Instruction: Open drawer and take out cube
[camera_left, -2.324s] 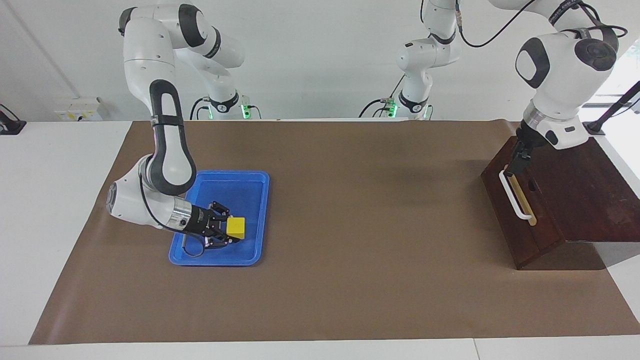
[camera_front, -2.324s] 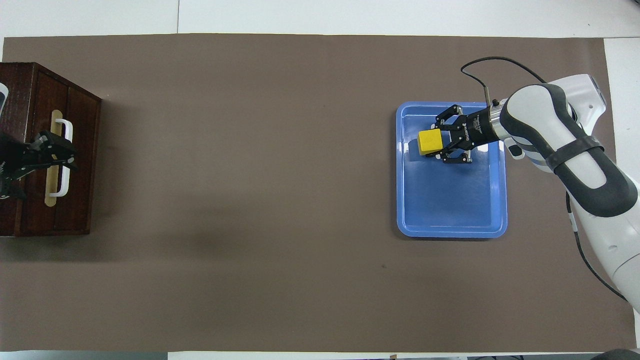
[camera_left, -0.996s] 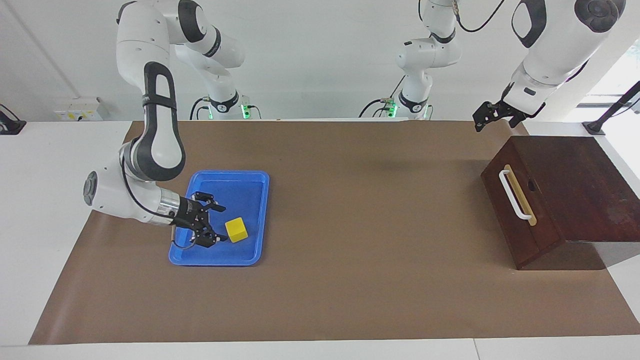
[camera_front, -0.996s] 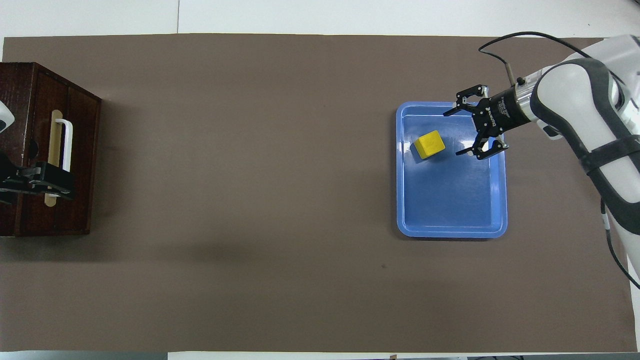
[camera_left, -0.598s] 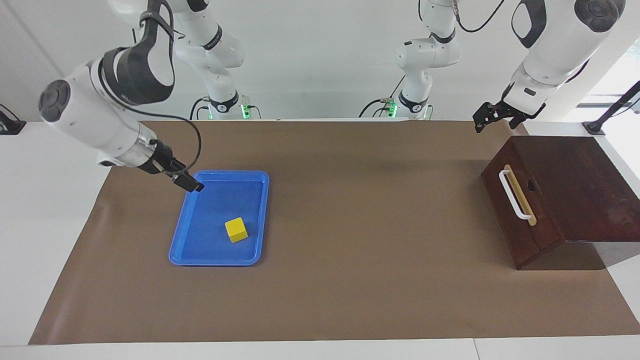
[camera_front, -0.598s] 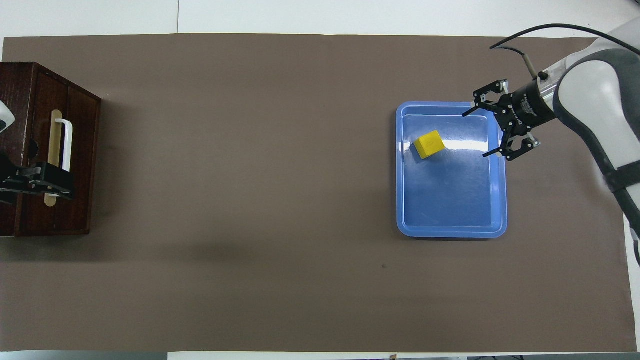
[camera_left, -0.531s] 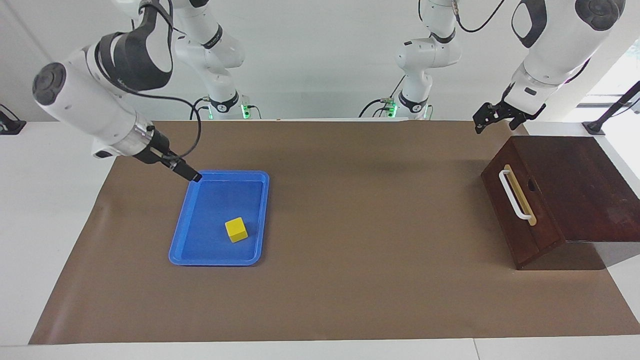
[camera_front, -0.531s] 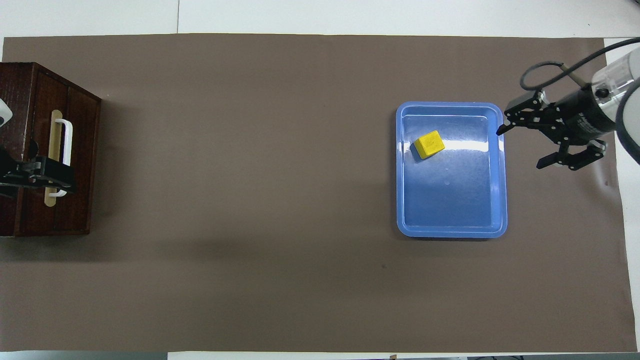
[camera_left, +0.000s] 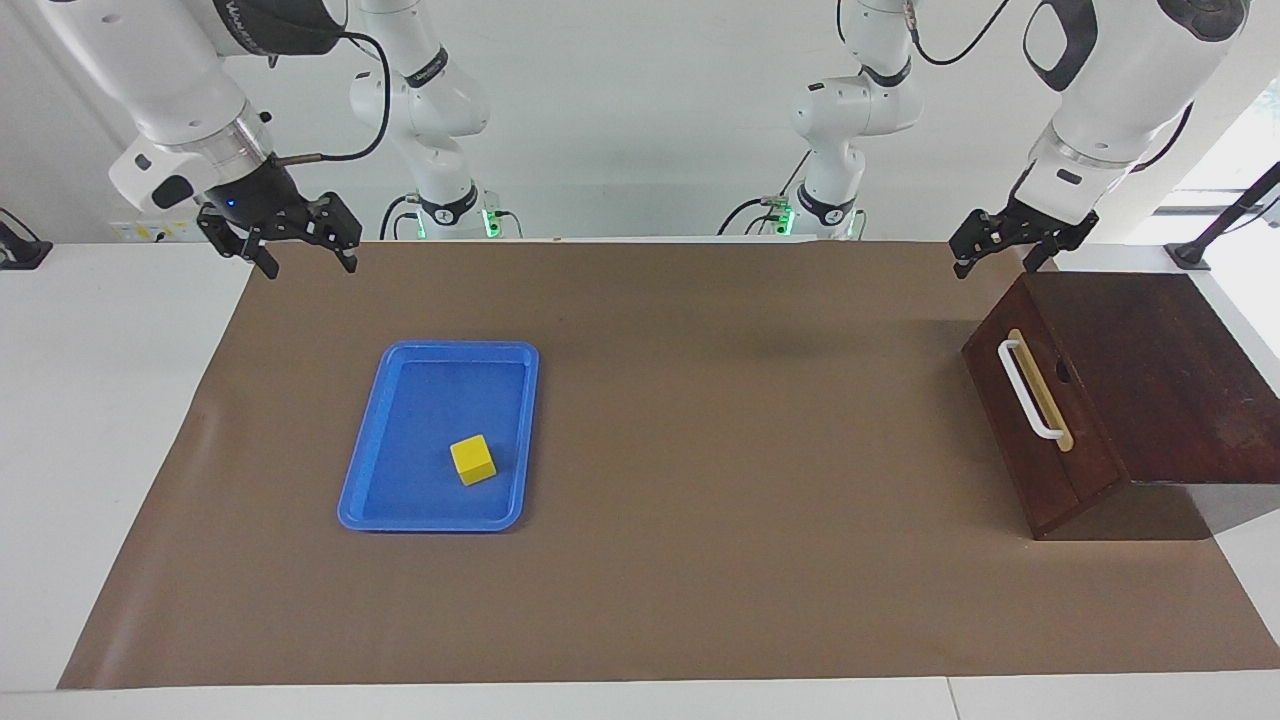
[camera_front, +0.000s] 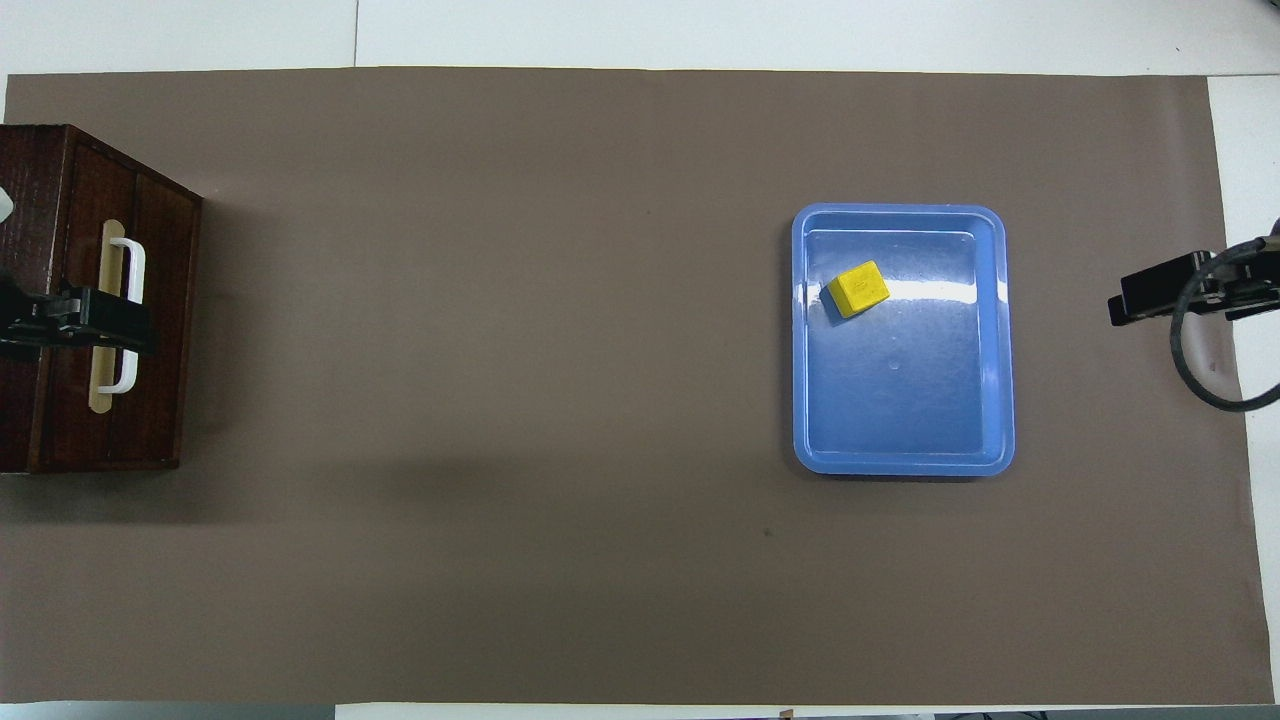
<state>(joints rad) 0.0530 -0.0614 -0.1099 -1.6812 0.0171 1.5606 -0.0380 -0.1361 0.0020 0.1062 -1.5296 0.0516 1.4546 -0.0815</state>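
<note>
Since half a second ago the right pincer (camera_left: 297, 242) has swung up and away from the flat blue plastic tray (camera_left: 365, 460) and now hangs high over the worktop's (camera_left: 700, 450) edge at the right arm's end, fingers spread wide and empty. The small bright yellow cube (camera_left: 473, 460) sits alone in that tray, untouched by anything. The dark brown wooden drawer (camera_left: 1040, 415) with its white bar handle (camera_left: 1027, 389) looks pushed flush into its dark box, at the left arm's end. The left pincer (camera_left: 1000, 245) hovers above the box's corner, open, gripping nothing. By this reading the cube is out and nothing seems left but parking both arms.
</note>
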